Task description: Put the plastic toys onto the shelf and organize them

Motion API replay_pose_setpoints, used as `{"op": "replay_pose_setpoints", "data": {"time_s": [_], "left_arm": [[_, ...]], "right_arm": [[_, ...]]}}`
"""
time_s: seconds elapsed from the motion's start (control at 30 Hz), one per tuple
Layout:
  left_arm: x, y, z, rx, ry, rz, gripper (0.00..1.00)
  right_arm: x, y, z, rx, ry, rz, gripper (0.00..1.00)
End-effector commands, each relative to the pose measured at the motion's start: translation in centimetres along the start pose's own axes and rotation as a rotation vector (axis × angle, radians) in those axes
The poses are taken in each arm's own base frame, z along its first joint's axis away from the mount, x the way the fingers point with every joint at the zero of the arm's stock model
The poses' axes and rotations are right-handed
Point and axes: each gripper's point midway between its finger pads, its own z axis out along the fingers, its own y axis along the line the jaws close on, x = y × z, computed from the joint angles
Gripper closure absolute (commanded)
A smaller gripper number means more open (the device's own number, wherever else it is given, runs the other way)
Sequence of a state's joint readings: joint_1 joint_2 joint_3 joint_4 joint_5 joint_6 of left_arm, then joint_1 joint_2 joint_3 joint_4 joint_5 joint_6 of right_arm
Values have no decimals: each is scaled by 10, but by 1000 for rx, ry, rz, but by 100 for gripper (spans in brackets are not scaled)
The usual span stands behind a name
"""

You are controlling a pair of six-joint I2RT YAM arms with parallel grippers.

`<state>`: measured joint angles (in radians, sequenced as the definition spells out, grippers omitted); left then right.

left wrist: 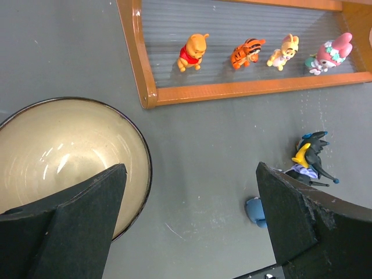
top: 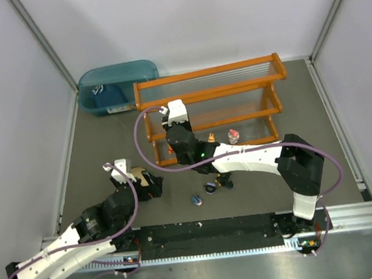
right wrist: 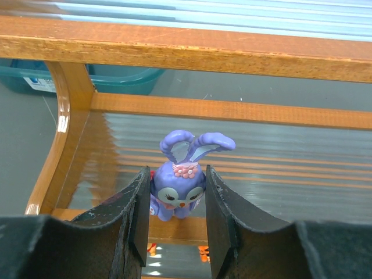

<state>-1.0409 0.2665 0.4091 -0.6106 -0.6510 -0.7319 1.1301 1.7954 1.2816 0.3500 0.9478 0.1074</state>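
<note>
My right gripper (right wrist: 176, 200) is shut on the purple bunny (right wrist: 177, 187) and holds it upright over the front rail at the left end of the orange shelf (right wrist: 203, 49). From above, this gripper (top: 170, 112) is at the shelf's (top: 207, 84) left end. Three orange and tan toys (left wrist: 193, 51) and a pink one (left wrist: 328, 55) stand in a row on the lower tier. A black toy (left wrist: 311, 152) and a small blue one (left wrist: 254, 210) lie on the floor. My left gripper (left wrist: 192, 226) is open and empty above the floor, left of them.
A tan round bowl (left wrist: 58, 151) sits under my left gripper's left finger, also visible from above (top: 138, 176). A teal translucent bin (top: 117, 83) stands behind the shelf's left end. Grey walls enclose the table on three sides.
</note>
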Motion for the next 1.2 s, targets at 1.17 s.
{"op": "replay_pose_setpoints", "data": {"time_s": [1.17], "left_arm": [[-26, 1, -9, 2, -87, -58, 1]], "right_arm": [[7, 12, 21, 16, 20, 45, 80]]}}
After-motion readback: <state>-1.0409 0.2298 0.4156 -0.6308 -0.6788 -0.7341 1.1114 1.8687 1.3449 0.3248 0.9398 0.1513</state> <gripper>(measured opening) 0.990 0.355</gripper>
